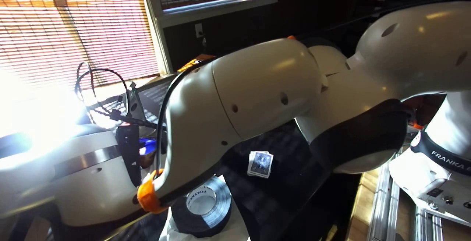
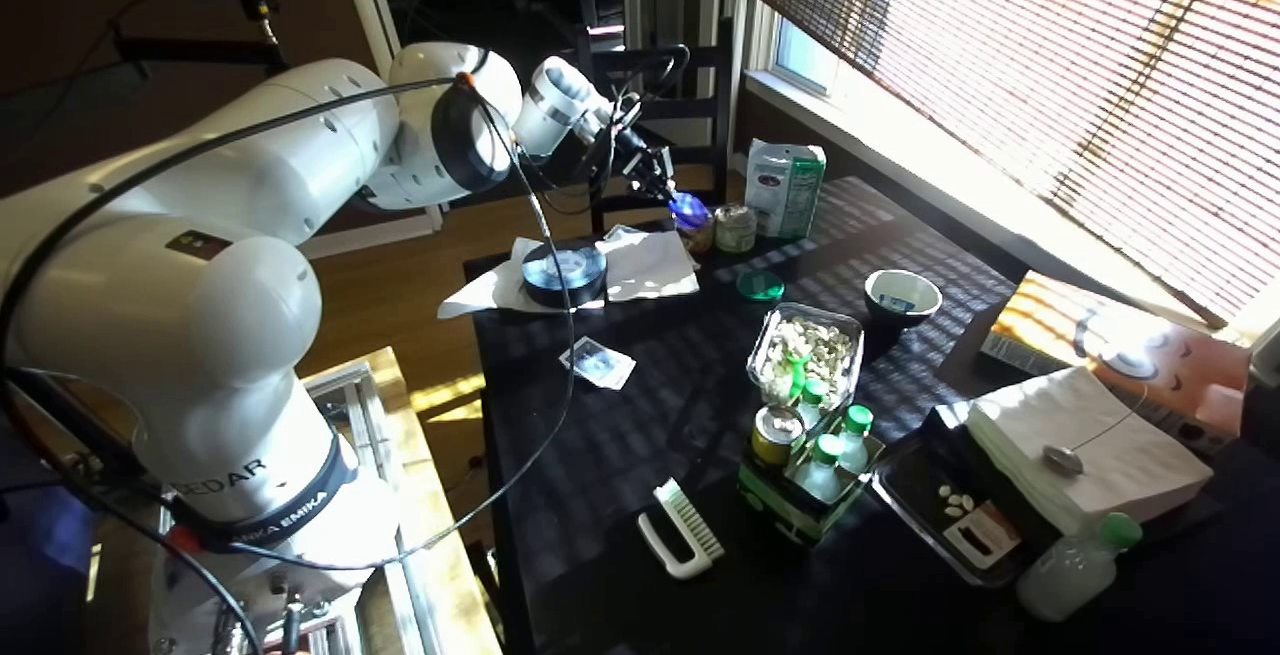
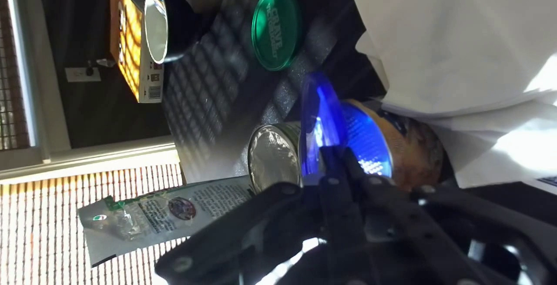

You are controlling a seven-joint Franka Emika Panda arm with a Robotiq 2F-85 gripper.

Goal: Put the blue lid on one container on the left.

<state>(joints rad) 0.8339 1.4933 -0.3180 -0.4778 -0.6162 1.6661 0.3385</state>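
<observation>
My gripper (image 3: 341,152) is shut on the rim of the round blue lid (image 3: 320,119) and holds it tilted, nearly edge-on in the wrist view. The lid is at the top of the brownish container (image 3: 415,150), whose mouth looks blue behind it. I cannot tell whether they touch. In an exterior view, the gripper (image 2: 668,193) reaches down to the blue lid (image 2: 688,209), with the container (image 2: 697,238) standing right below. In an exterior view, the arm hides most of this; only bits of the blue lid (image 1: 149,146) and container (image 1: 147,159) show.
A pale can (image 2: 735,229) stands close beside the container, with a grey-green bag (image 2: 785,190) behind. A green lid (image 2: 760,285) lies nearby. White paper (image 2: 650,265) with a tape roll (image 2: 565,273) lies on the near side. A bowl (image 2: 903,297) stands farther off.
</observation>
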